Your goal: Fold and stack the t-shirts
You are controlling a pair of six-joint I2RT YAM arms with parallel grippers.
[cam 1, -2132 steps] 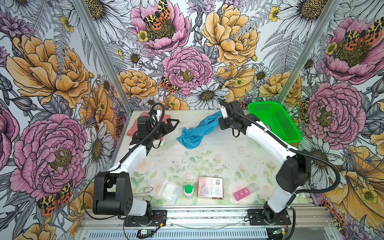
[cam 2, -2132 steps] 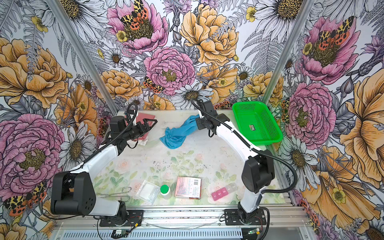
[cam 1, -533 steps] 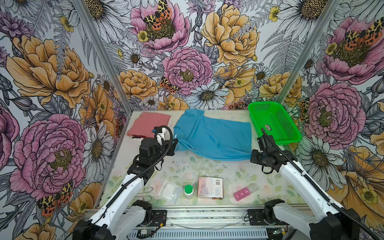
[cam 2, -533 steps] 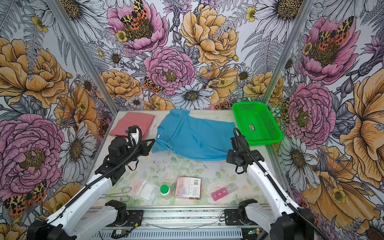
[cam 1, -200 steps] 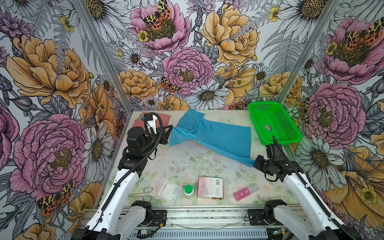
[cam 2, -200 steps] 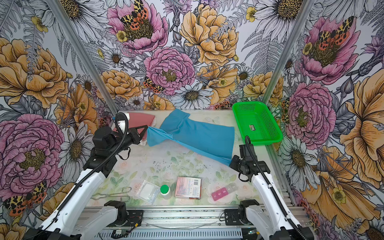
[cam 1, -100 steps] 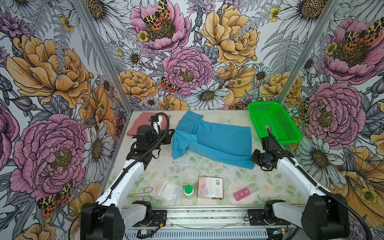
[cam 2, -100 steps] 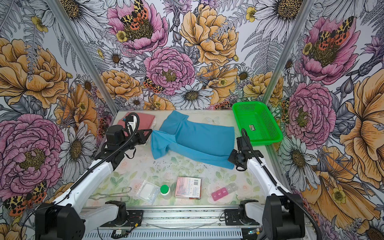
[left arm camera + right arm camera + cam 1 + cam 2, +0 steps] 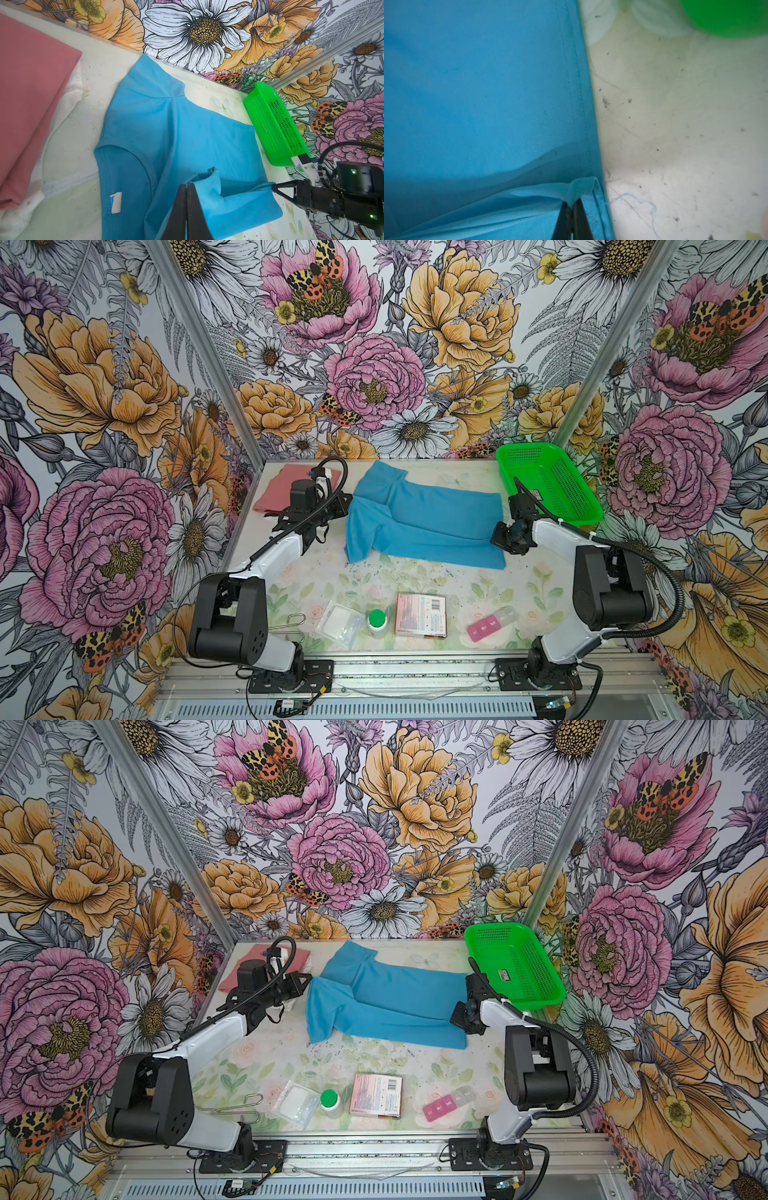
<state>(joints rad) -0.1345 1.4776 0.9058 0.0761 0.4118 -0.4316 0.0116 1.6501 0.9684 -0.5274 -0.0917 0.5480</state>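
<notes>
At the upper left of the table the folded pink shirt (image 9: 276, 493) lies untouched. Just right of it the left claw (image 9: 348, 502) stays clenched on the collar end of the blue shirt (image 9: 432, 522), which is spread mid-table. The near edge, stretched in the air a second ago, now lies doubled over the body (a first lengthwise fold, apparently laid). The right claw (image 9: 495, 537) still pinches the hem corner beside the green basket (image 9: 548, 446), so letting go seems next.
</notes>
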